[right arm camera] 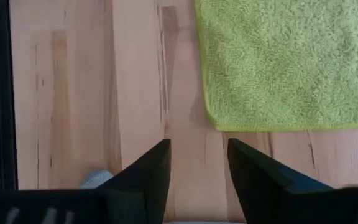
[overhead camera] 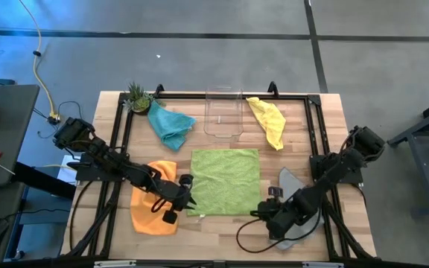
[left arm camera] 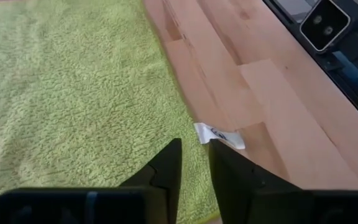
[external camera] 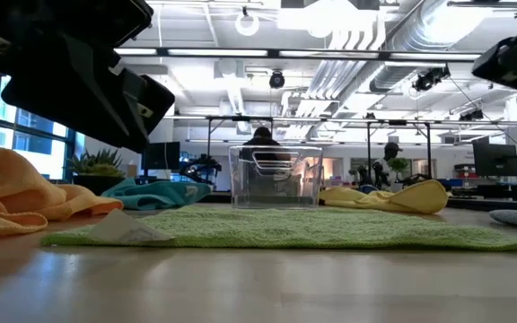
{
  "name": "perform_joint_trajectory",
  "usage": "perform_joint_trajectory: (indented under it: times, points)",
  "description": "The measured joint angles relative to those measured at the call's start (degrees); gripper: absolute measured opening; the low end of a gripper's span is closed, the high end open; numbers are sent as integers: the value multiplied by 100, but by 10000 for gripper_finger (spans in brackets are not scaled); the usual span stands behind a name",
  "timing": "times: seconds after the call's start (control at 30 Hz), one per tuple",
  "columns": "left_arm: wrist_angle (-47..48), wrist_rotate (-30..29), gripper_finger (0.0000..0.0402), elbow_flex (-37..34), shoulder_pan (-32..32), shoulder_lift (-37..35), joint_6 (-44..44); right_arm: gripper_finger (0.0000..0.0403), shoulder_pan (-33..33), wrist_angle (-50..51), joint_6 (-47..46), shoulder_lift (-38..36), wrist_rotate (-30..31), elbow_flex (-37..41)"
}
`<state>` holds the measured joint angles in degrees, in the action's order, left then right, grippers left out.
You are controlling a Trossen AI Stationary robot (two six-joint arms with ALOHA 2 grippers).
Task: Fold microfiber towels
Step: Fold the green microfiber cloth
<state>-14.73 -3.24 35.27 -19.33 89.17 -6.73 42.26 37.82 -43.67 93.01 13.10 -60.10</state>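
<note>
lime green towel (overhead camera: 226, 181) lies flat at table centre; left gripper (overhead camera: 187, 199) at its 8 o'clock corner, right gripper (overhead camera: 265, 213) at 4 o'clock — both released, holding nothing. risk — mismatched pinches skew the fold.

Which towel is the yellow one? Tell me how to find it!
Find the clear plastic bin at the table's far edge. The yellow towel lies crumpled just right of it. It is the only yellow cloth; the teal towel sits on the bin's other side.
</note>
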Motion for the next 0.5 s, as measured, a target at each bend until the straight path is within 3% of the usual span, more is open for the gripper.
perform_joint_trajectory:
  times: [0.23, 0.5]
  points:
    - [170, 60, 116, 0, -189, -2, 29, 158, 57, -12, 196, 73, 49, 0]
    - [182, -25, 128, 0, -424, -2, 126, 158, -102, -446, 1258, 605, 70, 0]
